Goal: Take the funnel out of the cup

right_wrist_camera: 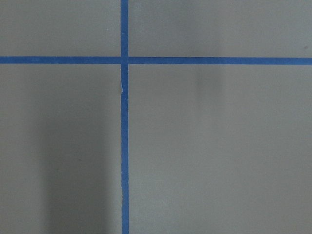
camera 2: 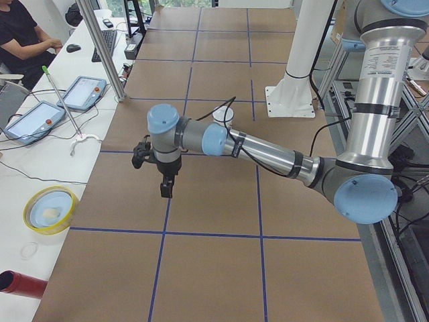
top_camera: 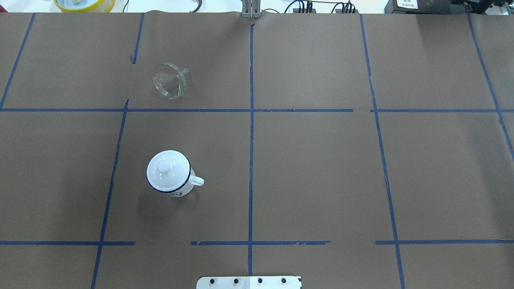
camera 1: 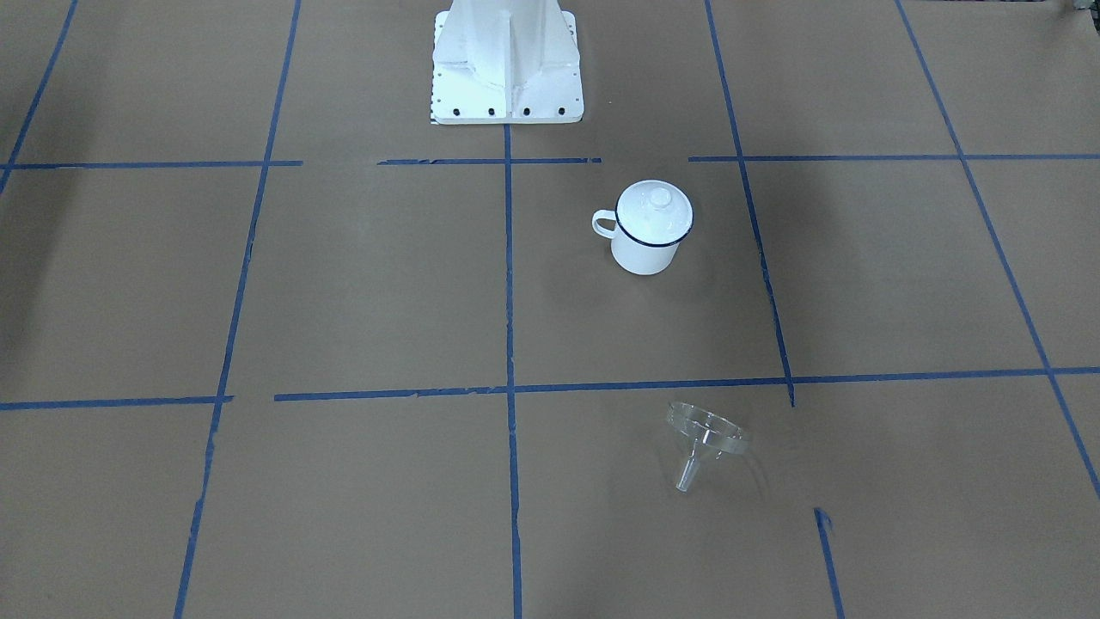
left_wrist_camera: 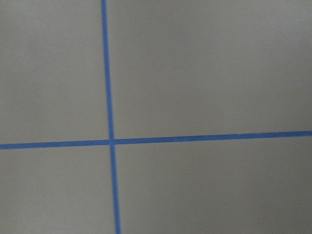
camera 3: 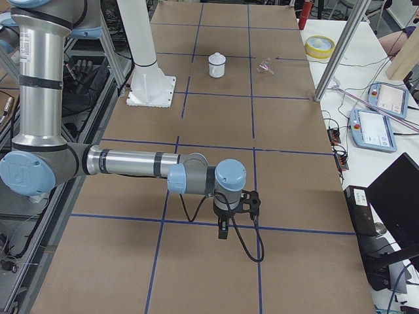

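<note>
Funnel [top_camera: 170, 80] lying on its side on the paper-covered table [top_camera: 321, 168], wide mouth tilted and spout resting on the paper, in the grid square beyond the cup [camera 1: 644, 254] as seen from the robot's base, on the robot's left half of the table. The cup stands upright, well apart from the funnel, closed by a white knobbed lid [top_camera: 168, 170], its handle turned toward the centre tape line. Nothing touches the funnel. The left gripper [camera 2: 165, 191] hangs pointing down over the table. The right gripper [camera 3: 223, 233] hangs likewise at the end of the table opposite the cup and funnel, well apart from both. Both grippers appear only in the side views, and their fingers are spread.
</note>
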Tool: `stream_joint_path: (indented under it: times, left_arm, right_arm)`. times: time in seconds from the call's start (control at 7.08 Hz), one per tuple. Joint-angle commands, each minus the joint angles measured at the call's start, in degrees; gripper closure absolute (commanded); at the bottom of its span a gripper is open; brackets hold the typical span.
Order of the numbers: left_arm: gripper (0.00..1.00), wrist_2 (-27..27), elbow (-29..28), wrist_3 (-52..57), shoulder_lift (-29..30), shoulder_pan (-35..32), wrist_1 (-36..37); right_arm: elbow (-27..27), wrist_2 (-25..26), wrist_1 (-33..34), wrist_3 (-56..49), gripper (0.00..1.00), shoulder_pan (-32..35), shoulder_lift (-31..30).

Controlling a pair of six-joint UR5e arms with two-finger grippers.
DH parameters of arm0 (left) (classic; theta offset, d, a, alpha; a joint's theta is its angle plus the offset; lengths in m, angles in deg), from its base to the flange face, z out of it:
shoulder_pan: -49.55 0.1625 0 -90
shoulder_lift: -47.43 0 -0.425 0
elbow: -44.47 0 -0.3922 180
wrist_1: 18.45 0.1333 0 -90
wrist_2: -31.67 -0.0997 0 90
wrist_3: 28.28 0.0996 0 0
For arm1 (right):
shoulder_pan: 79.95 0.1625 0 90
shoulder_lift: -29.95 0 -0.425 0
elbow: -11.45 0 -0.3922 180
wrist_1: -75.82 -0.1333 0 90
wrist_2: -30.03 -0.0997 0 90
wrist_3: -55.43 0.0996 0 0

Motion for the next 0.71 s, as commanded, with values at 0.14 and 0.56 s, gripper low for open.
stream_joint_path:
  times: [0.14,0.56]
  left_arm:
    - [0.0,2.8,-1.3,4.3,-4.9,-2.2,-3.4]
    - [0.0,3.6,0.1,1.8,-5.3,-2.3,-3.3]
  right_arm:
    - [0.0,0.0,0.0,0.0,0.0,0.0,0.0]
    - [0.0,0.0,0.0,0.0,0.0,0.0,0.0]
